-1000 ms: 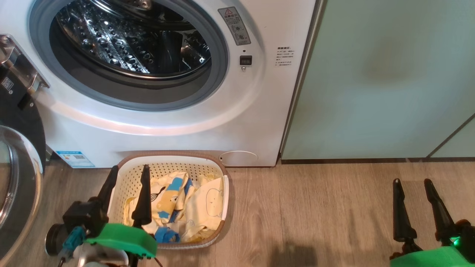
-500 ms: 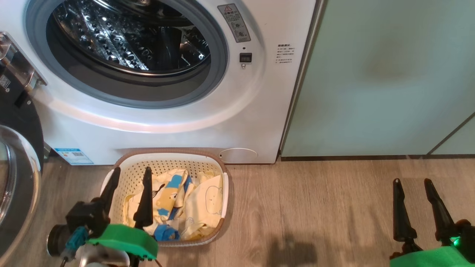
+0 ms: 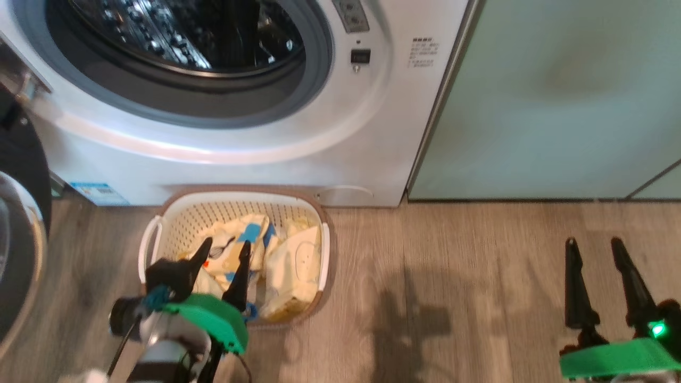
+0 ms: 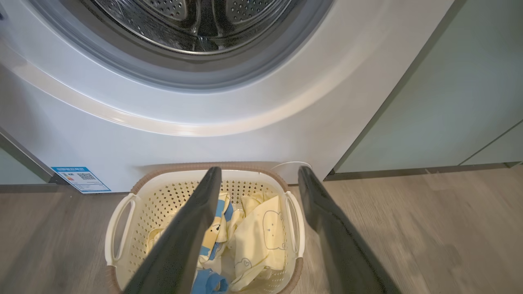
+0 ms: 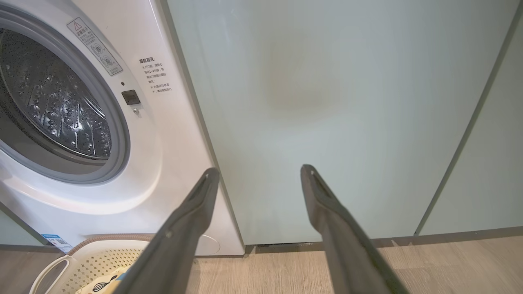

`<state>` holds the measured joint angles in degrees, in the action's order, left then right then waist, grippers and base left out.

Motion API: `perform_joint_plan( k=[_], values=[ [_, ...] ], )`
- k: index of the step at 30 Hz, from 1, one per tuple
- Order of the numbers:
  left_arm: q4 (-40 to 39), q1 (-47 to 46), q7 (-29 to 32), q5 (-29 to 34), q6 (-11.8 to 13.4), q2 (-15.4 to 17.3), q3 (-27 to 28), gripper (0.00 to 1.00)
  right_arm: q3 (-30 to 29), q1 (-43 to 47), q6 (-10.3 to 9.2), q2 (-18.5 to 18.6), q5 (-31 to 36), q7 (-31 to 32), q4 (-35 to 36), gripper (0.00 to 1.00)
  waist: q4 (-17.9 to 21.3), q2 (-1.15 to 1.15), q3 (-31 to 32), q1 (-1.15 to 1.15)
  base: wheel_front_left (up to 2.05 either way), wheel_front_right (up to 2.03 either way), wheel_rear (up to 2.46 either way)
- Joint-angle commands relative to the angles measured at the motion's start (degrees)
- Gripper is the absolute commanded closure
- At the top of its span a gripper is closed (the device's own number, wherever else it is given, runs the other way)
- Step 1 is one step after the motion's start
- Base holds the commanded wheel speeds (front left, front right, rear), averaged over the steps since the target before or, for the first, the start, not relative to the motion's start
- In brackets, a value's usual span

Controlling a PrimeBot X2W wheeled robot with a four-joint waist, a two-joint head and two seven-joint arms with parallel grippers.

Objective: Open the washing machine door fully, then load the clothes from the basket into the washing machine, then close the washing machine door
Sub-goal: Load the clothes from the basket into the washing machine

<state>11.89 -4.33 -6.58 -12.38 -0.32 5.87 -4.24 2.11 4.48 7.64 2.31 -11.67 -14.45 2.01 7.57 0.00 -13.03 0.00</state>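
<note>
Cream plastic basket (image 3: pixel 183 226), perforated, on the floor (image 3: pixel 468 255) close against the washer (image 3: pixel 239 154) front, below the drum (image 3: pixel 175 32) mouth; contents: clothes (image 3: pixel 295 266), pale yellow with blue patches, loosely heaped, no clear long axis. Left gripper (image 3: pixel 226 242): fingers spread, nothing between them, poised over the basket's near left part, heap directly ahead and below; plainly the nearer arm. Right gripper (image 3: pixel 593 242): fingers likewise spread and empty, well apart to the right, facing the green cabinet (image 3: pixel 558 106). Door (image 3: pixel 24 165): swung out at far left; no cloth in the visible part of the drum. Step judged: first pick from the basket; a straight descent onto the heap should serve.
</note>
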Motion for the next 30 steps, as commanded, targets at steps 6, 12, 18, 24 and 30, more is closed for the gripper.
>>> perform_joint_plan(
  k=[6, 12, 18, 24, 30],
  values=[
    [10.7, -10.6, -0.2, -0.7, -3.0, 1.0, -0.6, 0.00, 1.8, -4.3, -0.15, 0.6, -0.5, -0.5, 2.6, 0.00, 1.1, 0.00, -6.9, 0.00, 0.00, 0.00, 0.00],
    [23.9, -19.7, -1.7, -1.2, -4.6, 0.9, -1.9, 0.00, 2.0, -6.6, -0.15, 0.6, -2.0, -0.5, 3.6, 0.00, 2.5, 0.00, -13.5, 0.00, 0.00, 0.00, 0.00],
    [34.7, -27.6, -3.0, -2.6, -6.2, 0.9, -3.2, 0.00, 2.6, -9.3, -0.15, 0.6, -3.4, -0.5, 4.9, 0.00, 4.1, 0.00, -20.2, 0.00, 0.00, 0.00, 0.00],
    [42.6, -35.0, -3.9, -4.4, -6.9, 1.8, -4.3, 0.00, 3.0, -11.5, -0.15, 0.6, -5.2, -0.5, 6.5, 0.00, 5.8, 0.00, -26.6, 0.00, 0.00, 0.00, 0.00],
    [48.4, -40.8, -4.4, -6.0, -7.1, 3.4, -5.2, 0.00, 3.9, -13.4, -0.15, 0.6, -6.8, -0.5, 7.9, 0.00, 7.7, 0.00, -31.8, 0.00, 0.00, 0.00, 0.00]
  ],
)
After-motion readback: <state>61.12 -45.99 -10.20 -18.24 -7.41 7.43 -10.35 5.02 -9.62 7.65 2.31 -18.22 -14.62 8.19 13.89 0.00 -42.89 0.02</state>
